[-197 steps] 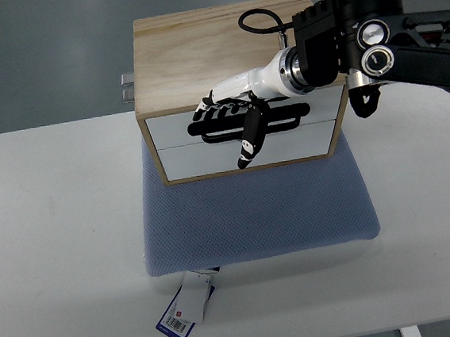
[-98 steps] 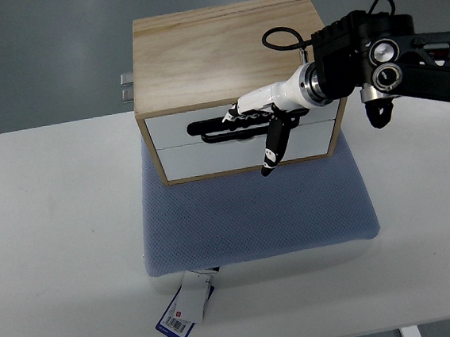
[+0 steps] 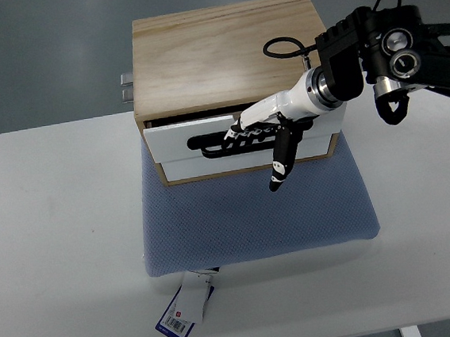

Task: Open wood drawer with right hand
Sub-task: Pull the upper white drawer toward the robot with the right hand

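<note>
Drawer [image 3: 206, 134] handle hooked beneath right robot hand [image 3: 257, 129] fingers.

A single top camera looks steeply down from the robot's own side at moderate range, taking in most of the white bench [image 3: 58, 256], the grey floor beyond its far edge, and the right arm entering from the picture's right edge.

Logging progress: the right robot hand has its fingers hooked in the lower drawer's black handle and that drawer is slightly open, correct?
Not quite: the top view shows the right robot hand hooked in the upper drawer's black handle; that drawer is slightly open.
</note>
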Controlling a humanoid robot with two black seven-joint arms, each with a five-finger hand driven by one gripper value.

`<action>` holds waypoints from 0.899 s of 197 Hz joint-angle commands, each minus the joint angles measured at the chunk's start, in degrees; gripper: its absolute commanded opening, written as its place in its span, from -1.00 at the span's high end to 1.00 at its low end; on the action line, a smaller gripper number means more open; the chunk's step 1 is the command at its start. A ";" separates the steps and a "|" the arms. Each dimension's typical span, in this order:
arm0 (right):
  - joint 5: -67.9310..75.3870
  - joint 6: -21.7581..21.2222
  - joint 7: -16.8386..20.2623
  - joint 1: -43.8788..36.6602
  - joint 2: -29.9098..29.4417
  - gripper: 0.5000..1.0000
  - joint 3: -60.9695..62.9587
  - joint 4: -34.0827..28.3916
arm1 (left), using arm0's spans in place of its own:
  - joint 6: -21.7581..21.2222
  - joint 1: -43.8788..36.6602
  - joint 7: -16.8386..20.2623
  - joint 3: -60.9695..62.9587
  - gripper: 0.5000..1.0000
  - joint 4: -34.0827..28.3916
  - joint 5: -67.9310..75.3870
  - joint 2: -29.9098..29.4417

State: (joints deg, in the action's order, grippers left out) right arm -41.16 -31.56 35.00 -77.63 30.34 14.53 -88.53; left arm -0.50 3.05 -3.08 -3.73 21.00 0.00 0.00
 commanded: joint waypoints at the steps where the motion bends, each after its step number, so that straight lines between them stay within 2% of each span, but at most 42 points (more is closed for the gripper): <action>1: 1.52 -1.13 0.00 0.02 0.51 -0.76 0.32 -1.29 | 0.06 -0.06 0.00 0.04 -1.00 -0.08 0.00 0.00; 34: 6.27 -3.42 0.00 -0.07 1.74 -0.76 1.55 -4.72 | -0.03 -0.06 0.00 0.04 -1.00 -0.17 0.00 0.00; 177: 14.44 -3.44 0.00 1.08 3.76 -0.77 3.83 -9.55 | -0.03 -0.06 0.00 0.04 -1.00 -0.17 0.00 0.00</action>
State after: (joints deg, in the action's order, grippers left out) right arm -28.27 -35.02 35.00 -76.59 33.97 17.05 -97.74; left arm -0.50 2.99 -3.08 -3.69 20.83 0.00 0.00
